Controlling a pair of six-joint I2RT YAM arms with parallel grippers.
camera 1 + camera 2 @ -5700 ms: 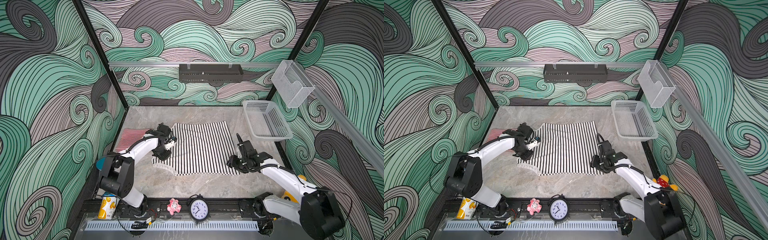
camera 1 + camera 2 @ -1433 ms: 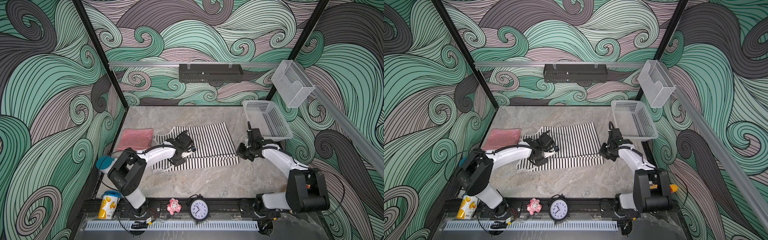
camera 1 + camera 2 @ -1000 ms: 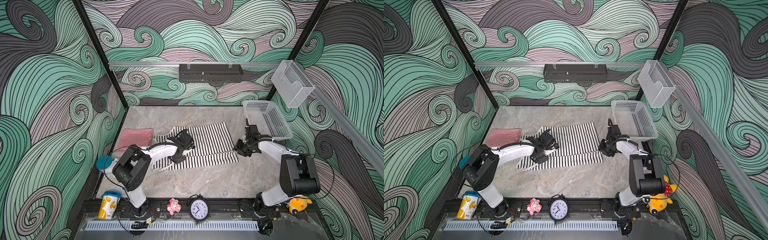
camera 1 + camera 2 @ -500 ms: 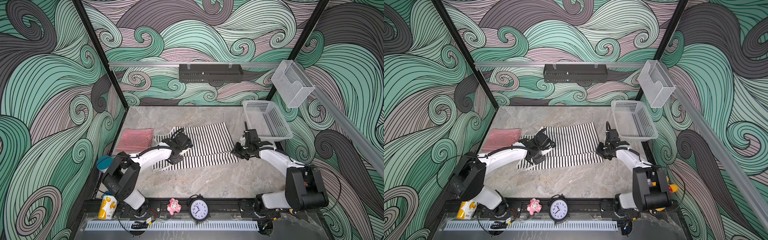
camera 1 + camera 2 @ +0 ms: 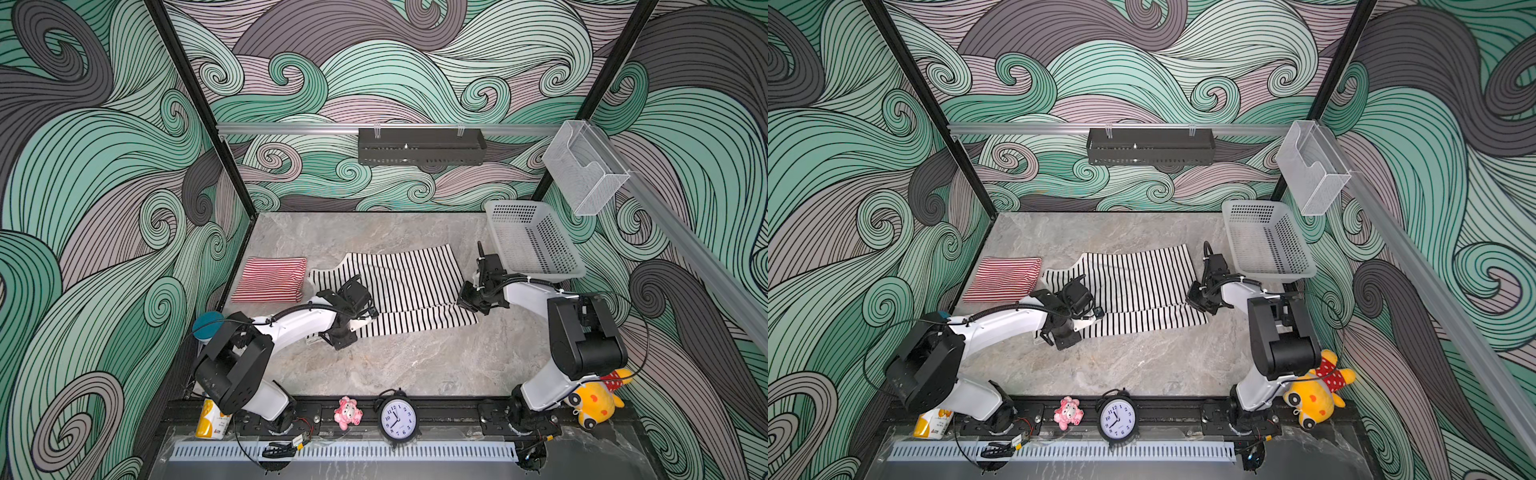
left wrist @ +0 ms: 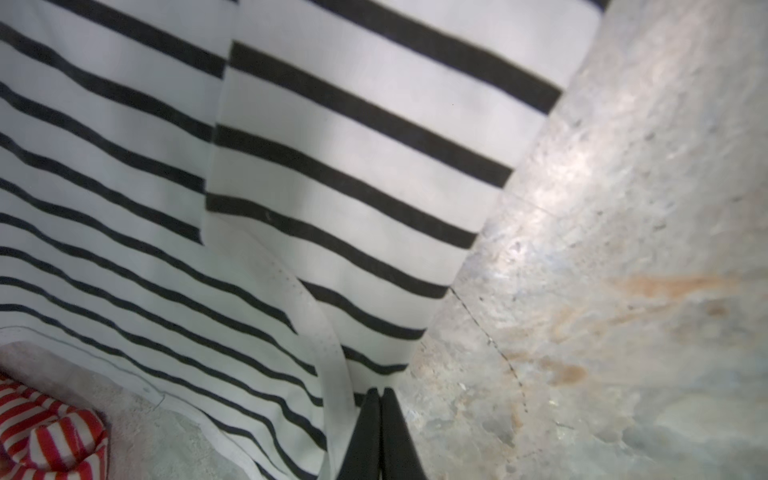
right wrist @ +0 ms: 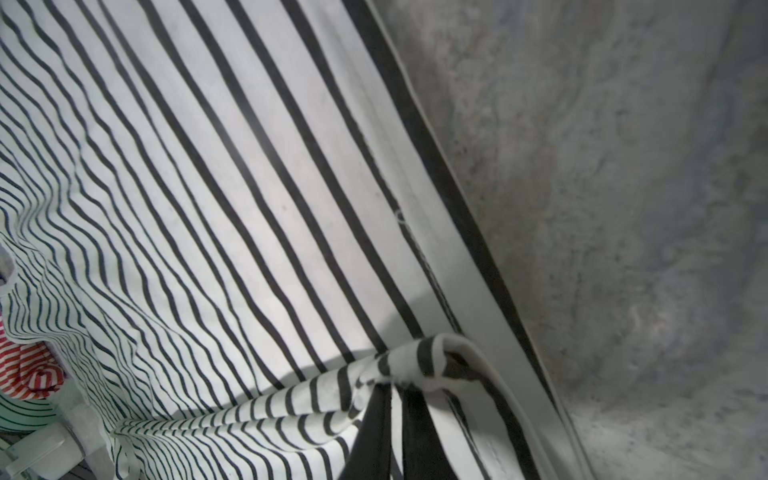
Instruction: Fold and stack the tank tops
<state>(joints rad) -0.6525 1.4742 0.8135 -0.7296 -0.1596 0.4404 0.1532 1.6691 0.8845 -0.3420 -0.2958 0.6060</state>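
- Two tank tops lie on the marble tabletop (image 5: 415,365); by my reading the task is about half done.
- Far left: the red-and-white top (image 5: 270,279) sits folded into a neat rectangle, clear of both arms, so its folding looks finished.
- Left gripper (image 6: 380,392): jaws pressed together, tips at the near-left edge of the black-and-white top (image 5: 399,286), beside its white armhole trim. Whether a layer is pinched between them, I cannot tell.
- Middle: that top lies wide across the table, just beside the red one, with its near flap turned over the body, one fold only.
- Right gripper (image 7: 392,399): clamped on a bunched corner of the same top at its right end, held a little off the layer below.
- Far right: the white basket (image 5: 544,275) plays no part.
- What remains, I judge: fold the black-and-white top down to size, then set it on the red one.
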